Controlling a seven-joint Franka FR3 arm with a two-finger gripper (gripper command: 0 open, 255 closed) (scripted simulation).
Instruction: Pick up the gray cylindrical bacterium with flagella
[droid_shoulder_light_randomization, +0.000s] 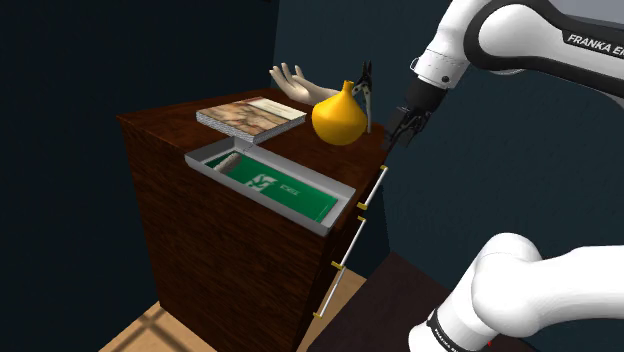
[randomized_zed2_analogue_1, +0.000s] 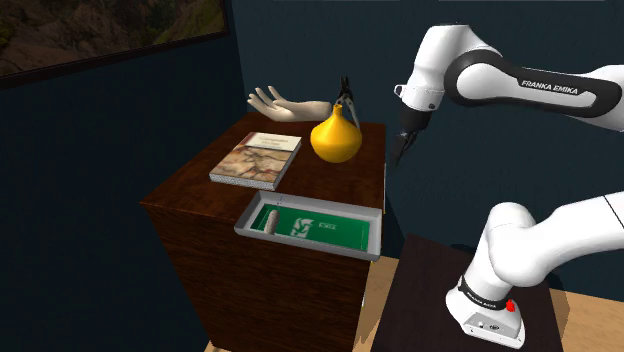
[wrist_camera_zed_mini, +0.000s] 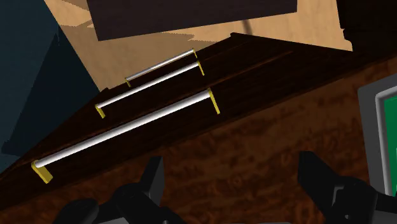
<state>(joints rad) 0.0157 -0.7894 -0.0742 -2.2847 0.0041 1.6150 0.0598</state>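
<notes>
Not yet grasped. The tool (droid_shoulder_light_randomization: 404, 130) hangs spread and empty beside the dresser's (randomized_zed2_analogue_1: 260, 290) handled face, well apart from the pale cylindrical bacterium (randomized_zed2_analogue_1: 268, 220). It lies untouched in the gray tray (randomized_zed2_analogue_1: 310, 246) beside a green box (randomized_zed2_analogue_1: 325, 228). Approach, closure and lift remain.

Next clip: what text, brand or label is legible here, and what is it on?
"FRANKA EMIKA": on the arm's upper link; the shoulder view shows "FRANKA E" at the picture's edge.
White logo and print on the green box in the tray: too small to read.
Print on the book cover: blurred, unreadable.
</notes>
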